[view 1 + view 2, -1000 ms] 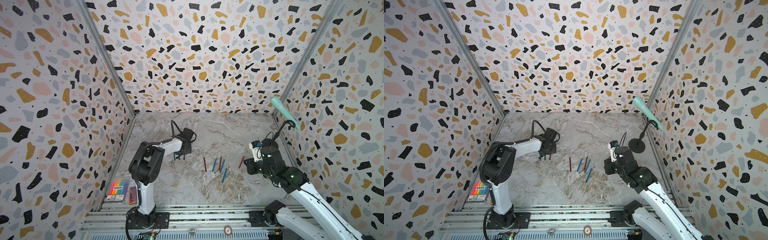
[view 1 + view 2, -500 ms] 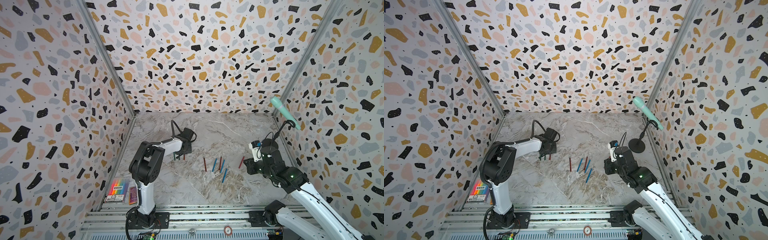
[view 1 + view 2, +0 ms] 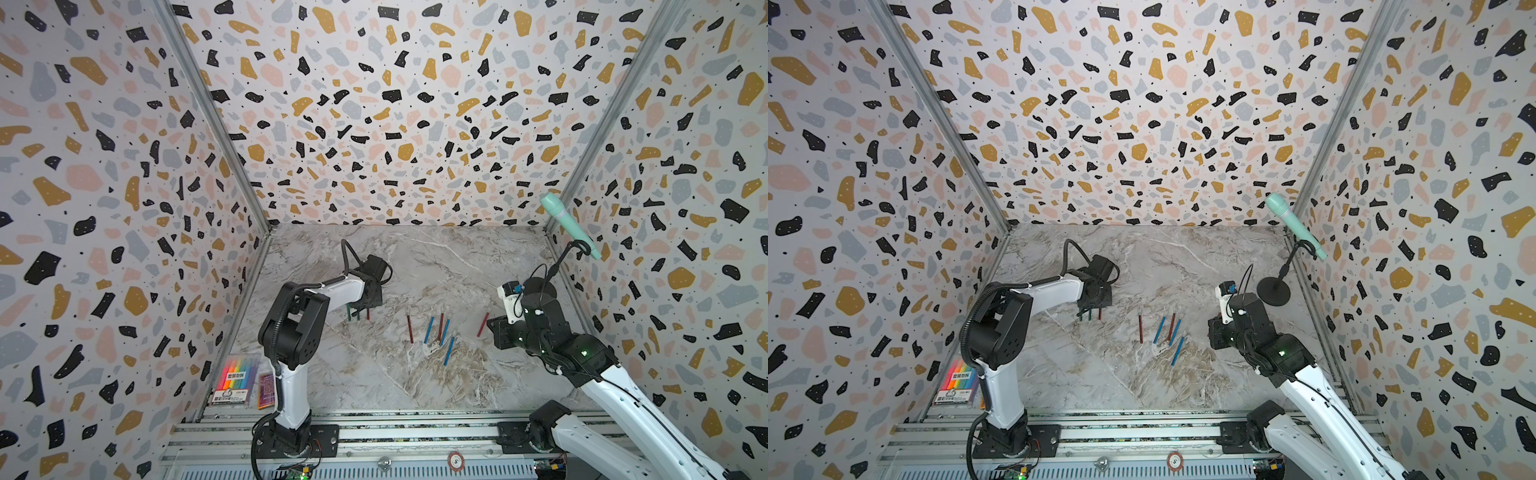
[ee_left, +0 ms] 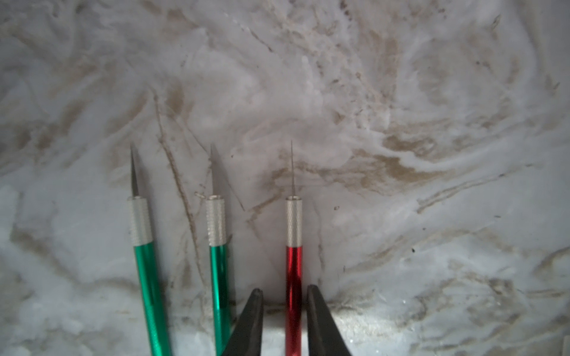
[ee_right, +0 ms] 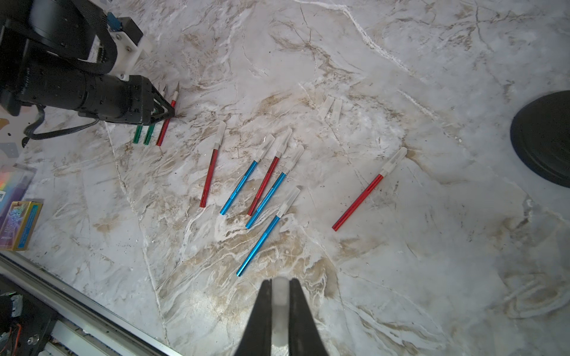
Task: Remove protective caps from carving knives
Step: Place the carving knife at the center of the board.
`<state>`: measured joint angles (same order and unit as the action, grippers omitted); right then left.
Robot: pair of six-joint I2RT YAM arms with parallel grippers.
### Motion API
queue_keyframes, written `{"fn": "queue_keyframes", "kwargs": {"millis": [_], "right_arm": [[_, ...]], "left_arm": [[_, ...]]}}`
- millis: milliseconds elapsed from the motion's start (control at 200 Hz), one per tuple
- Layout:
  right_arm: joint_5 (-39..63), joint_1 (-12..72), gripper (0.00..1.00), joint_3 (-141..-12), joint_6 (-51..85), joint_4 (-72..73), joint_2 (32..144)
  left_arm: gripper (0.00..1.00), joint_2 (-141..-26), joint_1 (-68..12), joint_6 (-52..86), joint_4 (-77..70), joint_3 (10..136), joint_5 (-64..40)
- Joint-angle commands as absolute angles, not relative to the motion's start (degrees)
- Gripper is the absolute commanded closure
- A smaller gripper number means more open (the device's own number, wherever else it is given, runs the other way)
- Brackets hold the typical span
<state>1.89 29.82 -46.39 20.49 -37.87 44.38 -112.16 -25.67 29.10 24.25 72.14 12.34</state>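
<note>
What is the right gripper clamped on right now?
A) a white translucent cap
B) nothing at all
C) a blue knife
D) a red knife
A: in the right wrist view a white translucent cap sits pinched between the closed fingers of the right gripper, while the nearest blue knife lies free, apart from it.

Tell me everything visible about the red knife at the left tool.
The red knife has a shiny red metallic shaft, a knurled silver collar and a thin bare blade, no cap. It lies flat on the marble table, beside two green knives, inside the open left tool, a gap on each side.
</note>
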Motion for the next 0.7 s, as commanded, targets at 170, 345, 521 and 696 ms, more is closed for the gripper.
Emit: {"fn": "queue_keyframes", "kwargs": {"millis": [170, 345, 521, 696], "right_arm": [[1.2, 30.1, 1.0, -46.1, 20.5, -37.8, 43.4], [1.1, 30.1, 1.0, -46.1, 20.5, -37.8, 43.2], [1.1, 30.1, 1.0, -46.1, 20.5, -37.8, 43.3], [1.0, 30.1, 1.0, -46.1, 20.6, -37.8, 43.2]], "left_arm": [[0.69, -111.6, -25.4, 27.8, 26.7, 73.9, 12.6], [0.65, -110.8, -25.4, 27.9, 27.2, 74.4, 12.1], [0.61, -109.7, -25.5, 27.9, 28.8, 76.5, 10.4], [0.52, -106.5, -25.6, 28.5, 30.7, 79.8, 8.4]]}}
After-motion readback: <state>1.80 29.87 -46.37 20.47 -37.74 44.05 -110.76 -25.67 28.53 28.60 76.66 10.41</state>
